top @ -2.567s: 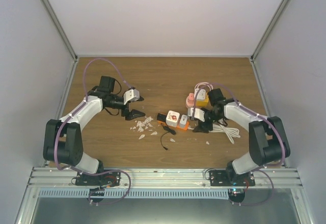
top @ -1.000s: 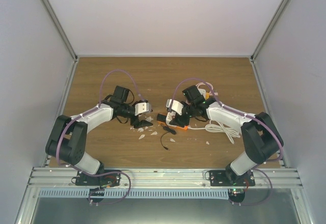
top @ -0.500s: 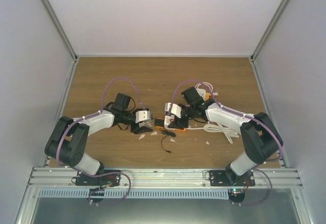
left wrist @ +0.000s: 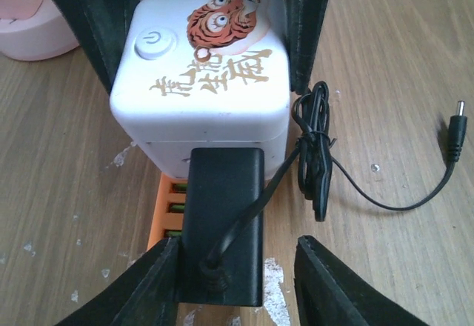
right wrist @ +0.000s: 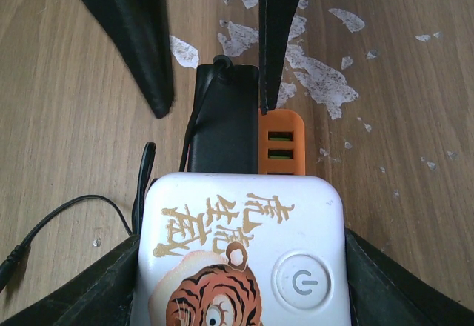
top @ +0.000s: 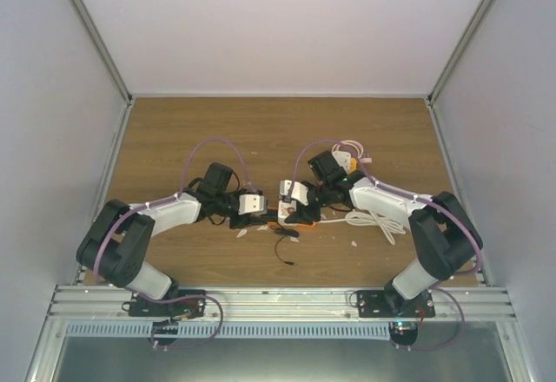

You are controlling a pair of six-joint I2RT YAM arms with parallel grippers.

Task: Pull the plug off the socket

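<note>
- The left gripper [left wrist: 237,255] is spread and straddles the black plug [left wrist: 222,215]. One finger touches it and the other stands apart.
- Seen from above, the plug lies mid-table [top: 174,139] with its long axis running 9 to 3. Its cord end points to 9 o'clock.
- The plug's other end sits in the white tiger-print socket cube [left wrist: 204,67], which the right gripper [right wrist: 243,241] pinches.

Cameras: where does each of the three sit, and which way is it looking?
Top external: above and behind, looking down on the wooden table; left arm and right arm show.
Left wrist: on the left arm, looking past its left end effector at the black plug against the white socket cube.
Right wrist: on the right arm, facing the opposite way; its right end effector straddles the white socket cube.
Shared: both wrist views show black plug, white socket cube and orange strip.
</note>
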